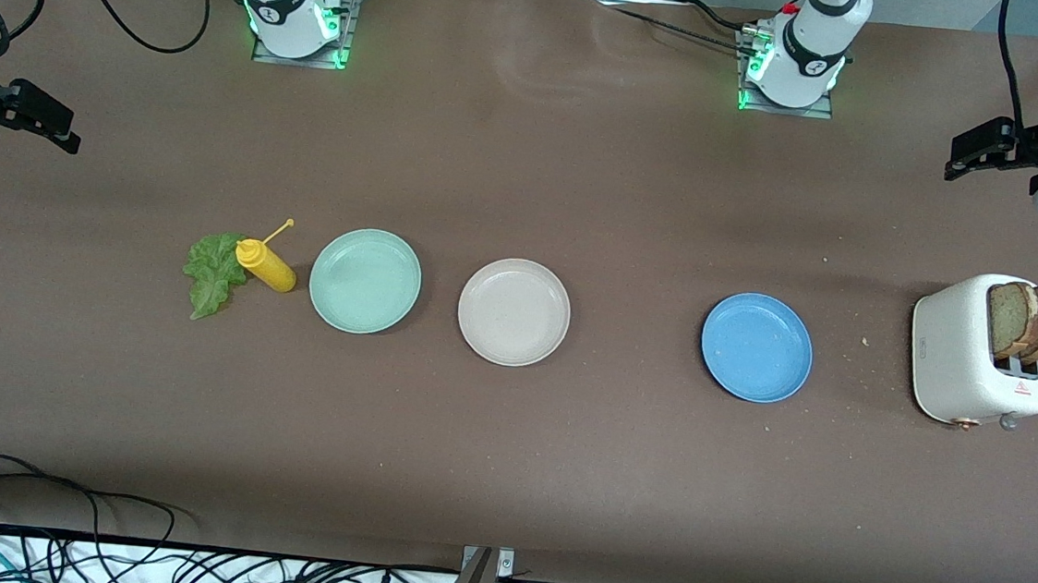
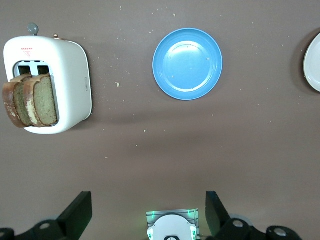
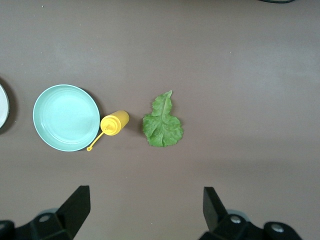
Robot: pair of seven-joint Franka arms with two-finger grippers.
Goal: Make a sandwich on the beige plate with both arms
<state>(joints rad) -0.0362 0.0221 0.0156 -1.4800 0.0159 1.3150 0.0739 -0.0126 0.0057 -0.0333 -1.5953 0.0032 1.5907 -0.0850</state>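
Observation:
The beige plate (image 1: 514, 311) sits bare at the table's middle; its rim shows in the left wrist view (image 2: 314, 65). Two bread slices (image 1: 1026, 320) (image 2: 30, 100) stand up out of a white toaster (image 1: 959, 354) at the left arm's end. A green lettuce leaf (image 1: 210, 272) (image 3: 162, 125) lies flat on the table at the right arm's end. My left gripper (image 1: 956, 157) (image 2: 147, 200) hangs open and holds nothing, high over the table near the toaster. My right gripper (image 1: 64, 131) (image 3: 145, 197) hangs open and holds nothing over the right arm's end.
A yellow squeeze bottle (image 1: 266, 264) (image 3: 114, 123) lies on its side between the lettuce and a mint green plate (image 1: 365, 280) (image 3: 66, 117). A blue plate (image 1: 756, 347) (image 2: 187, 63) sits between the beige plate and the toaster. Crumbs dot the cloth near the toaster.

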